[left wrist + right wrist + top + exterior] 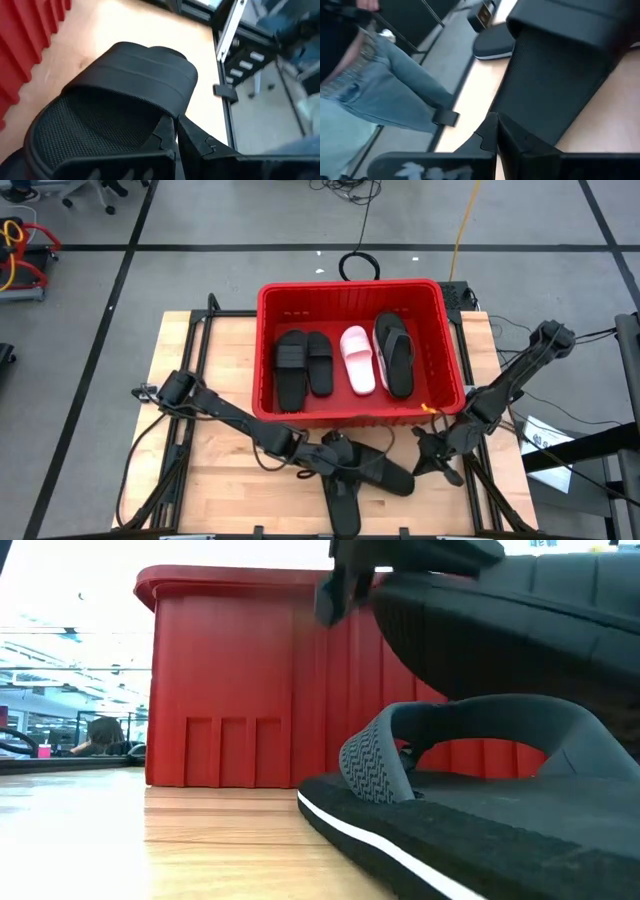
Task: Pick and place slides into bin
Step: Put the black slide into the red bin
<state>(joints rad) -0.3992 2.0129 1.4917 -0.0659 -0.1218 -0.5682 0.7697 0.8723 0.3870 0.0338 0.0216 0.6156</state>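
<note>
**Slides (pixel 357 360) partly binned; pickup of a black one in hand**

Finding 1. The bin (pixel 350 288) stands beyond both grippers. It holds three black pieces and one pink slide lying flat on its floor. Two black pieces are outside it, bunched between the two grippers.

Finding 2. The left gripper (pixel 325 452) is low at that bunch with its fingers (pixel 167 131) pressed together. Their tips meet the near edge of a wide-strap slide (pixel 135 75), which lies directly ahead of them. They pinch it.

Finding 3. The right gripper (pixel 432 455) is low to the right of the bunch, likewise closed to nothing. A wide-strap slide lies just ahead of its tips, and a flip-flop (pixel 492 45) lies farther out. A person (pixel 395 95) in jeans stands past the table edge.

Finding 4. In the low view one black slide hangs tilted, clear of the table and above a flip-flop (pixel 450 830).

Assessment. The step appears to be lifting one black slide off the bunch. The task is judged a little over half done.

Requirement for the next move. Raise the slide above the rim, carry it forward over the bin and spread the fingers there. A grip this thin may let it slip.
</note>
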